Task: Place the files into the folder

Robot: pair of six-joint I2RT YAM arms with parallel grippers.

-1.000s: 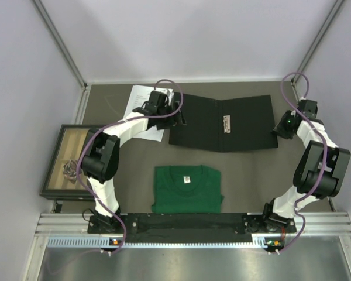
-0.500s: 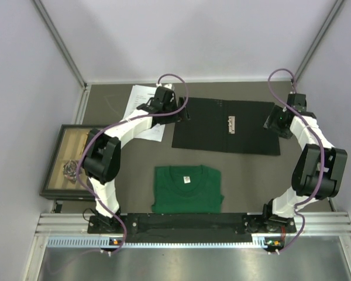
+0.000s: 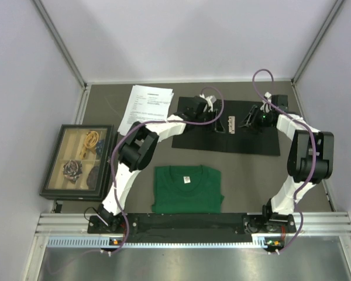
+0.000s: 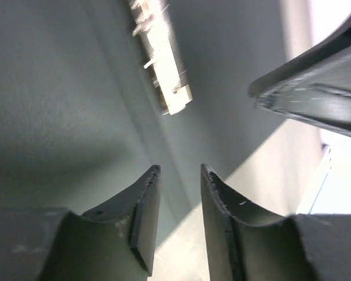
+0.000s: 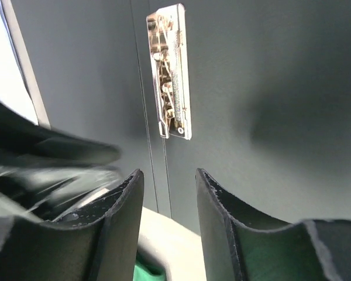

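The folder (image 3: 257, 140) lies open on the mat with its black inner faces up and a metal clip (image 3: 231, 123) by the spine. My left gripper (image 3: 218, 124) hovers just left of the clip. My right gripper (image 3: 246, 123) hovers just right of it, facing the left one. Both are partly open with nothing between the fingers. In the left wrist view the clip (image 4: 164, 58) sits ahead of my left gripper (image 4: 180, 170). In the right wrist view the clip (image 5: 169, 76) lies ahead of my right gripper (image 5: 168, 172). The files (image 3: 145, 108), white printed sheets, lie to the folder's left.
A dark-framed case of rolled ties and belts stands at the left edge of the mat. A folded green T-shirt (image 3: 187, 188) lies in front of the folder, near the arm bases. Grey walls close in the back and both sides.
Both grippers left the folder's outer edges and came together over the clip at its middle. The left one swung right, away from the files, and its jaws narrowed.
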